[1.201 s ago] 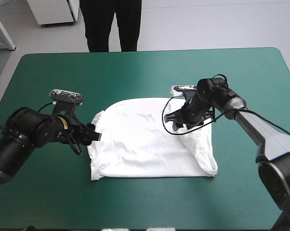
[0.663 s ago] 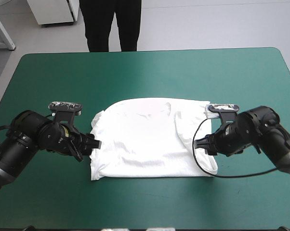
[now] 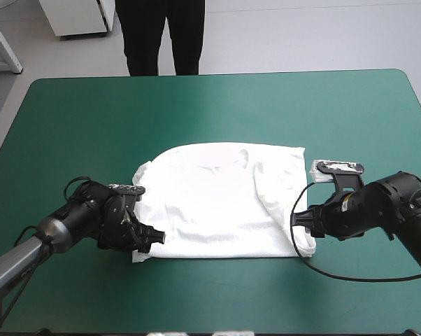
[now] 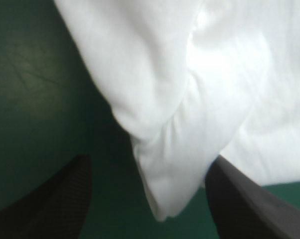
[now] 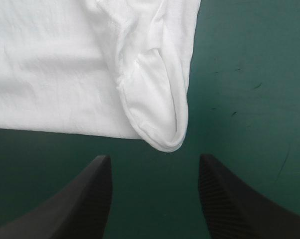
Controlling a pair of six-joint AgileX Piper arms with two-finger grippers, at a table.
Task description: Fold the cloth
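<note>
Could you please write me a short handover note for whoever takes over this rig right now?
Left gripper: jaws open, low at the near-left corner of the T-shirt. The corner lies between them, not gripped.
Right gripper: jaws open, just short of the near-right corner, holding nothing.
T-shirt: flat mid-table on the teal-green cover, a rough rectangle with its right side folded inward.
Done: spread out and one side folded, it seems.
Left: probably grasp both near corners and fold them toward the far edge.
</note>
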